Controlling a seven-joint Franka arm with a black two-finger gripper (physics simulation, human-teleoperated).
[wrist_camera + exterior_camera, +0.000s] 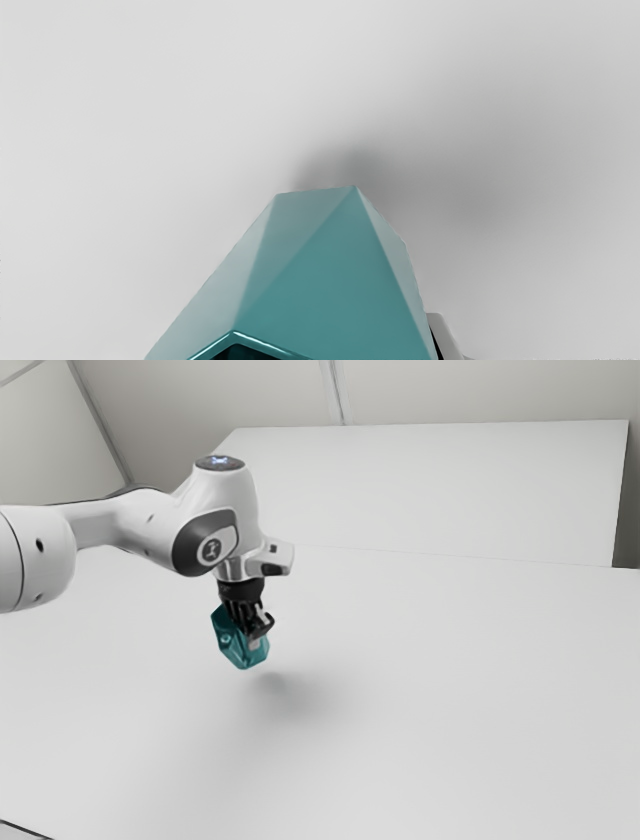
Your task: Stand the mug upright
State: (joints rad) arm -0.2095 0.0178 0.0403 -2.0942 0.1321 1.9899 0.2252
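Mug [229, 641] hangs tilted above the table [450, 670], pinched by the tool [248, 637]; logo [211, 551] marks arm [222, 497].

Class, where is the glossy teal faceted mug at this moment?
In the exterior view, the glossy teal faceted mug is left of centre, held in the black two-finger gripper, raised above the white table.

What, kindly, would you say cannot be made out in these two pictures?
Inside of the faceted teal mug: wrist view, dark and cut off by the bottom edge.
Base of the white jointed arm: exterior view, beyond the left edge.
Grey, dark-rimmed thing: exterior view, cut off at the lower left corner.
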